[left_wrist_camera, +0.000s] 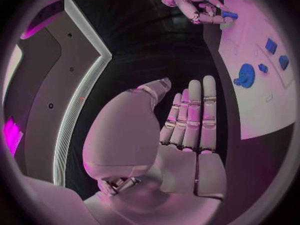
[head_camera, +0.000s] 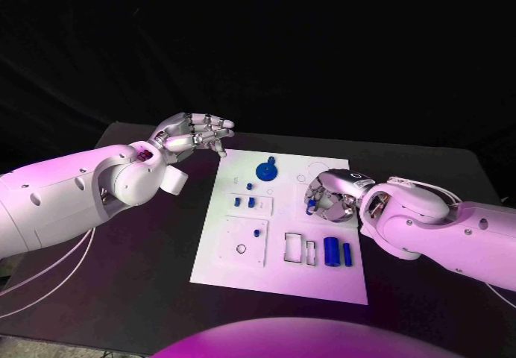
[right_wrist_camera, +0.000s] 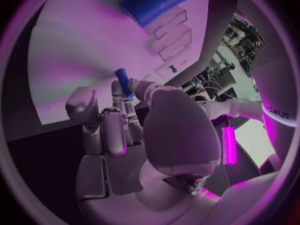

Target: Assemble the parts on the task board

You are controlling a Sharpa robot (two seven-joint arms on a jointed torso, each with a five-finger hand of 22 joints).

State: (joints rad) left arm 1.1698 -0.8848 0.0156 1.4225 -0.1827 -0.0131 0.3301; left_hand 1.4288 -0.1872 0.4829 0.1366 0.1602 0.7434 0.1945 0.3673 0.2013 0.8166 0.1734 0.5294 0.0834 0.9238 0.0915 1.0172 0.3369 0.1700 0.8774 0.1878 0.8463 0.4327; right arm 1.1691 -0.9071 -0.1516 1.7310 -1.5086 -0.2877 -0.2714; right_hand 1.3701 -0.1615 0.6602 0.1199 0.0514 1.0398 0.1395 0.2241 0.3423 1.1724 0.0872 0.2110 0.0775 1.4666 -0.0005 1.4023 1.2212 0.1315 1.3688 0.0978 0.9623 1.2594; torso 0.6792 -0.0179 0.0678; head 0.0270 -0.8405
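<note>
The white task board (head_camera: 282, 272) lies in the middle of the table. My right hand (head_camera: 333, 197) hovers over the board's right middle and pinches a small blue peg (head_camera: 309, 203); the right wrist view shows the peg (right_wrist_camera: 123, 79) between thumb and fingers. A blue round knob part (head_camera: 267, 171) sits near the board's far edge, with two small blue blocks (head_camera: 245, 201) below it. Two blue cylinders (head_camera: 338, 253) lie side by side near the board's front. My left hand (head_camera: 194, 134) is raised beside the board's far left corner, fingers extended, holding nothing (left_wrist_camera: 190, 117).
A rectangular outline frame (head_camera: 292, 247) and a narrower one (head_camera: 311, 250) sit left of the cylinders. A small round outline shows on the raised square plate at the board's left. Bare black table (head_camera: 129, 298) surrounds the board.
</note>
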